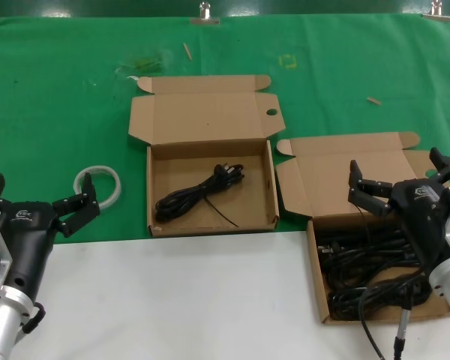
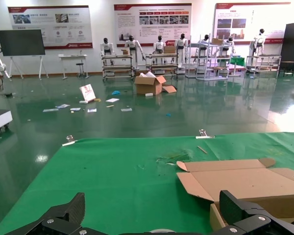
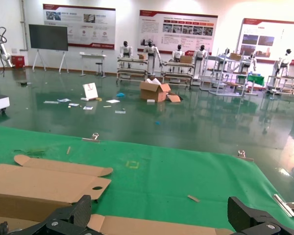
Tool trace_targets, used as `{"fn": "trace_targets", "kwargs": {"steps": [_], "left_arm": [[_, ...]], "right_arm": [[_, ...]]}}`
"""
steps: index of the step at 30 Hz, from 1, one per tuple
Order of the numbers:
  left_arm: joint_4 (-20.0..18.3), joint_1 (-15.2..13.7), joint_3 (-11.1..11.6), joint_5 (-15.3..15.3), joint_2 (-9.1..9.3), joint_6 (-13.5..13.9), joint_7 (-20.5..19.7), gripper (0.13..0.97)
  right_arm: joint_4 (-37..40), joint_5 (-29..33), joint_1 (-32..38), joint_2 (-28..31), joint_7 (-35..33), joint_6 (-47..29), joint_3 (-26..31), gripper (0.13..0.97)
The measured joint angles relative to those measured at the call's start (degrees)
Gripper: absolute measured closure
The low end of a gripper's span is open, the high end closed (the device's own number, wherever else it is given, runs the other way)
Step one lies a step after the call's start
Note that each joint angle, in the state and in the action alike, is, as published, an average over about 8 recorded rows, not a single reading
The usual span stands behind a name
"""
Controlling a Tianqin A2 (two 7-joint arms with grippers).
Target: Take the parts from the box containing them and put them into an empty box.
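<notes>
A: Where are the cords (image 1: 367, 262) right now?

B: Most sit piled in the right box (image 1: 319, 281), at the near right of the table (image 1: 172, 300), under the right pincer (image 1: 401, 176). One bundle (image 1: 199, 195) already lies in the middle box (image 1: 151, 191), running from its near left corner toward the far right.

A: And the pincers?

B: The right pincer hangs over the far edge of the right box, fingers spread, gripping nothing. The left pincer (image 1: 41, 199) waits at the near left, also spread and empty, beside a white tape ring (image 1: 97, 185).

A: How will a bundle handle?

B: Light and floppy, I'd judge. The jacket looks smooth, so it may slide between the fingers. The coils in the pile overlap, so lifting one could drag a neighbour or let a loop sag and catch the box wall. Nothing fragile there.

A: Where to grip?

B: Across the middle of a bundle, where the strands run together, so both ends hang evenly. Avoid the plug end: it's lumpy and would tip the load. Pick the topmost bundle; which one that is I can't tell from here.
</notes>
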State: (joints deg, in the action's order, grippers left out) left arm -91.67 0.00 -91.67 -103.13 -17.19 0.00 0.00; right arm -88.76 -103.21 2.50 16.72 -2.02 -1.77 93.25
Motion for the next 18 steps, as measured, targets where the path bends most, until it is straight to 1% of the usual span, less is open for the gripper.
{"fn": "trace_targets", "kwargs": {"steps": [18], "left_arm": [[0.0,0.0,0.0,0.0,0.00,0.0,0.0,0.132]], "right_arm": [[0.0,0.0,0.0,0.0,0.0,0.0,0.0,0.129]]}}
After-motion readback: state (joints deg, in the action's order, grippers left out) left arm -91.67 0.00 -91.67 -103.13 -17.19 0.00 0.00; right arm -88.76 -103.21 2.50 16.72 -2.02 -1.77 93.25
